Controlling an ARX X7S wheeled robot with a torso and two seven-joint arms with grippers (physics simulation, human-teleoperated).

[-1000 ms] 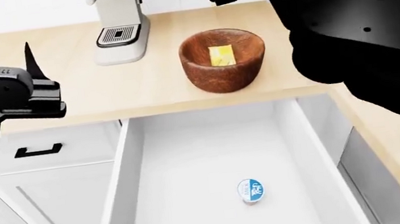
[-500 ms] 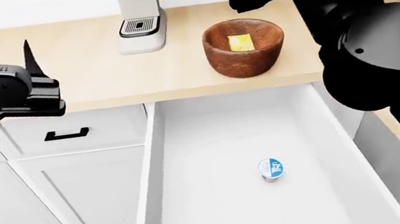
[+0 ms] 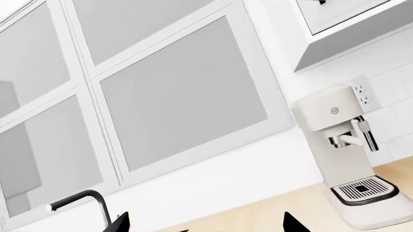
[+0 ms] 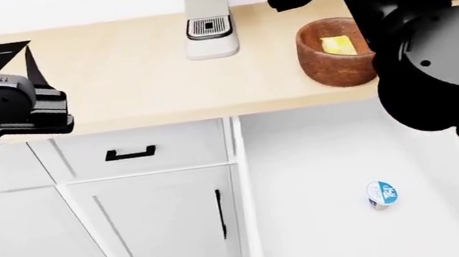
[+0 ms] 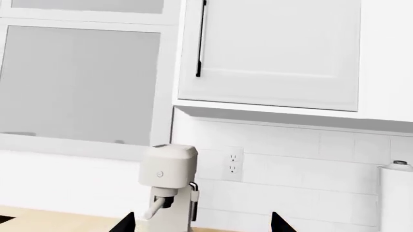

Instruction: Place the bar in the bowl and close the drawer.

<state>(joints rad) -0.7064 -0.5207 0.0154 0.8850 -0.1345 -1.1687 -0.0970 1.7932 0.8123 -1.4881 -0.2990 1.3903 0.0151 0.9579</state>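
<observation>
The yellow bar lies inside the reddish-brown wooden bowl on the counter; my right arm covers the bowl's right side. Below the counter the large white drawer stands pulled out, its handle out of view. My right gripper is held high behind the bowl, open and empty, facing the back wall. At the left of the head view my left gripper hovers over the counter's left end, open with nothing between its fingertips.
A blue-and-white-lidded cup stands in the drawer. A white coffee machine sits at the counter's back. A shallow drawer with a black handle and a cabinet door lie left of the open drawer. A faucet shows near the window.
The head view has shifted left: bowl, coffee machine and open drawer slid right in the picture, and the bowl now sits partly behind my right arm. Both grippers kept their open pose.
</observation>
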